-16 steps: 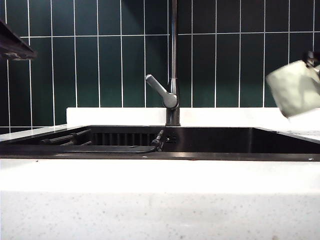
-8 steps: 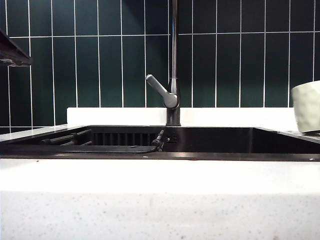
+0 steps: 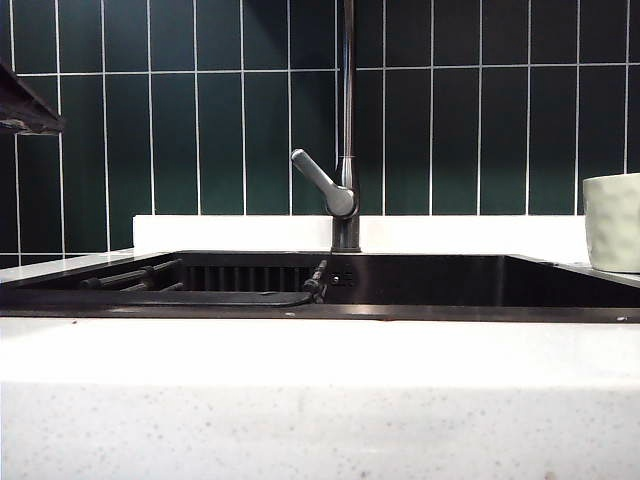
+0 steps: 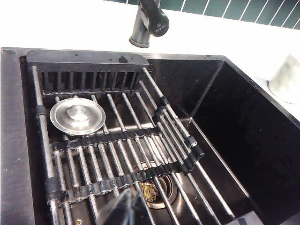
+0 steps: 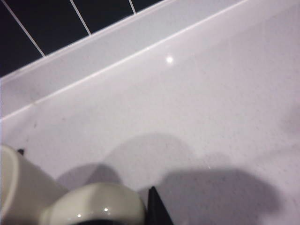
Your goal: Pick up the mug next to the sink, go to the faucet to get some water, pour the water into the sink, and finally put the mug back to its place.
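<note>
— Where's the mug (image 3: 613,222)?
— Upright on the white counter (image 3: 320,400), just right of the sink (image 3: 420,290), well apart from the faucet (image 3: 346,130).
— And the right gripper (image 5: 152,206)?
— Down at the mug's handle; only one dark fingertip shows beside it, but its jaws stand part open.
— The left gripper (image 4: 124,211)?
— Above the sink's rack bars (image 4: 117,154) — jaws pressed together, holding nothing.

Wall: dark green vertical tiles (image 3: 200,120), pale grout.
Upstand: white strip (image 3: 230,232) stood below tiles.
Counter: white speckled stone (image 3: 320,400).
</note>
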